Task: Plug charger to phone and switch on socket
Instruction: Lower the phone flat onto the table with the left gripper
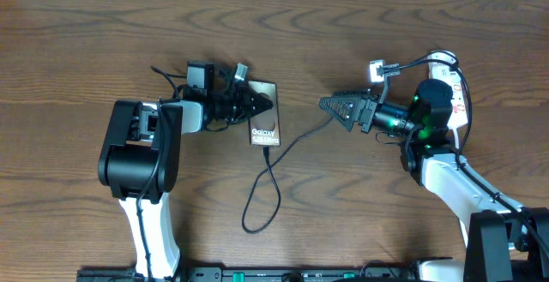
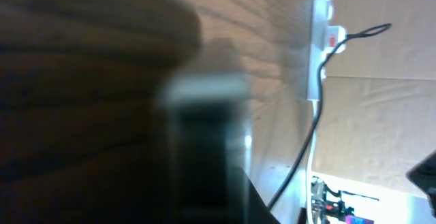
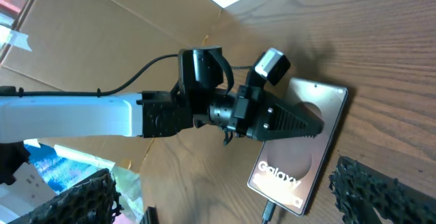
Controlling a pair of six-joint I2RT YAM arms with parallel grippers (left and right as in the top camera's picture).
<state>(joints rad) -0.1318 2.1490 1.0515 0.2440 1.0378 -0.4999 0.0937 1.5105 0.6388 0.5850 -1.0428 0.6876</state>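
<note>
Grey-brown phone (image 1: 264,128) lies flat on the desk (image 1: 386,213). Left end effector (image 1: 266,104) is closed and empty, tips on the phone's screen, likely pinning it. Charger (image 1: 273,179) plug sits at the lettered end; seating unclear. Right end effector (image 1: 331,109) is wide open, empty, beside the cable. Socket (image 2: 317,54) lies behind the right arm.

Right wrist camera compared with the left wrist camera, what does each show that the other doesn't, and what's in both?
Only the right wrist view shows the phone, its Galaxy lettering readable, with the left gripper over it. Only the left wrist view shows the socket with a red switch mark; the rest is mostly dark blur. Both show the wooden table.
</note>
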